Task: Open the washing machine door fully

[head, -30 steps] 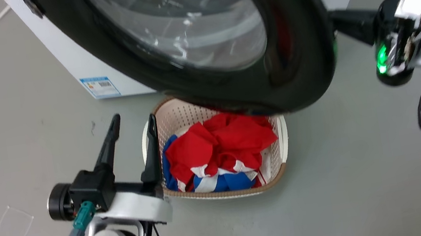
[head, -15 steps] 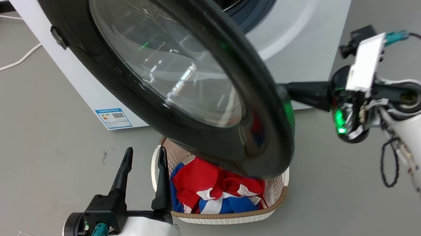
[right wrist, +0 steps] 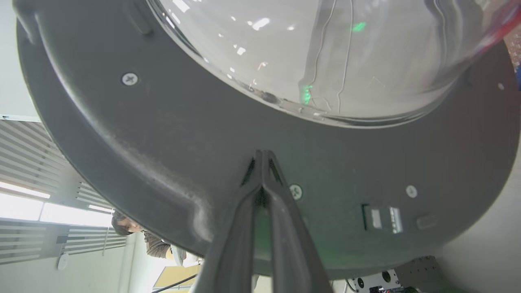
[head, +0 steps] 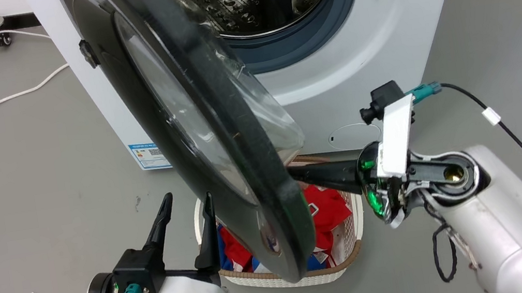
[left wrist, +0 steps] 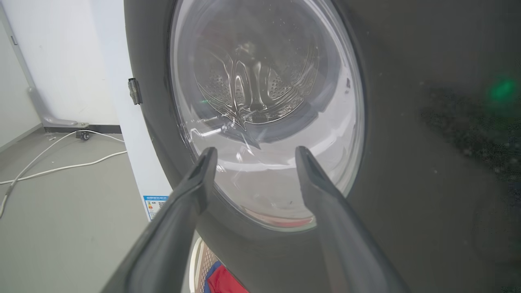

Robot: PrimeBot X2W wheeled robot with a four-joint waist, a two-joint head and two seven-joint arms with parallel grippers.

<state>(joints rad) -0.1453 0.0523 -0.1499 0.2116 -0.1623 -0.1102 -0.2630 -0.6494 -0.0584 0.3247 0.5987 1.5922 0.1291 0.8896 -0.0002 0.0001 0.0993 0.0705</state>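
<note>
The washing machine door (head: 242,160) stands roughly half open, hinged at the machine's left edge, above the laundry basket (head: 346,253) on the floor. The right claw (right wrist: 262,156), fingers together, seems to press its tips on the door's inner face near the rim. The left claw (head: 186,196) hovers apart, outside it. Mid-push, I'd say; next, the right claw opens and backs away from the door.

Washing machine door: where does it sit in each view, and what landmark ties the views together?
Head view: the door is a slanted, nearly edge-on disc running from top left to lower centre.
Left wrist view: the door's outer face covers most of the picture.
Right wrist view: the door's inner face spans the top and middle.
Shared landmark: its glass bowl, centre-left in the left wrist view and at the top in the right wrist view.
</note>
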